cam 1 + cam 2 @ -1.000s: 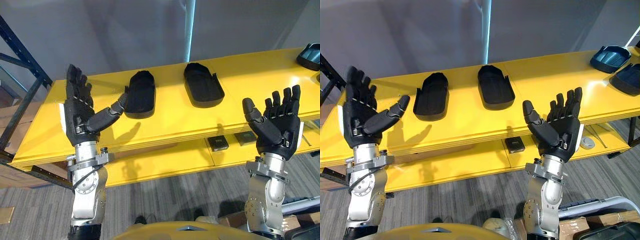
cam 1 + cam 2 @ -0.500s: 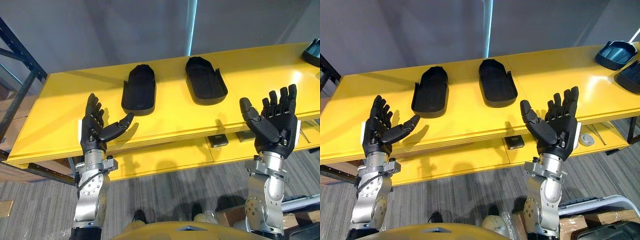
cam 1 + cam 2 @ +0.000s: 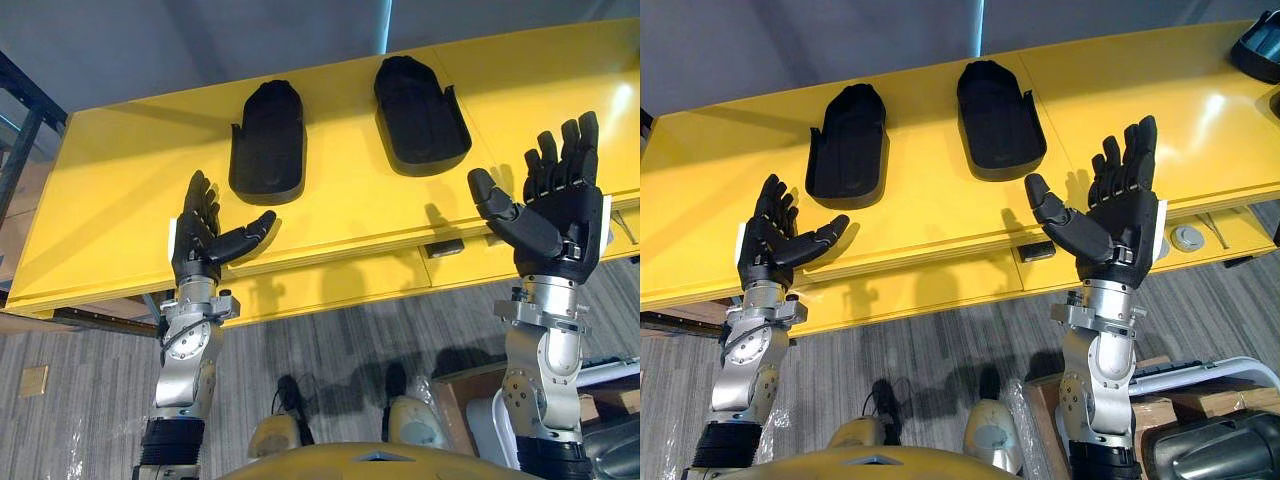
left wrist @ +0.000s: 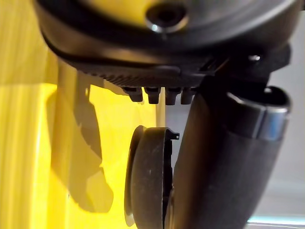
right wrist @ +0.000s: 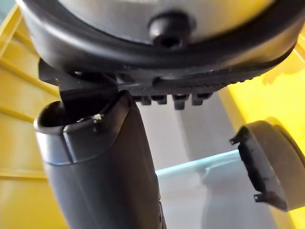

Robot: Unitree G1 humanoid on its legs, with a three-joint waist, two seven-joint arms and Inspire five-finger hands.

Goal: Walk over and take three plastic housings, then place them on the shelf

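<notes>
Lying flat on the yellow table (image 3: 120, 200), two black plastic housings sit side by side with a strip of bare yellow between them, one in the upper middle-left of the frame (image 3: 267, 140) and one just right of centre at the top (image 3: 422, 100). A third dark housing (image 3: 1258, 45) sits at the upper right corner of the right eye view, cut off by the frame edge and well apart from the pair.

The left hand (image 3: 205, 240) is raised palm inward in the lower left, fingers spread and relaxed, grasping nothing. It overlaps the table's near edge below the left housing, with bare table top between them. The right hand (image 3: 555, 215) is raised the same way at the right, palm inward, fingers straight and spread, empty, below and to the right of the second housing. Each wrist view shows one housing past its thumb, clear of the hand (image 4: 147, 181) (image 5: 271, 162).

Under the table top runs a lower shelf (image 3: 940, 285), also yellow. On it are one small black block (image 3: 1037, 250) and one round grey piece (image 3: 1187, 238), both near the right hand. A dark blue rack beam (image 3: 35, 92) crosses the upper left corner. A pale blue light strip (image 3: 384, 25) runs up the grey wall behind the table.
</notes>
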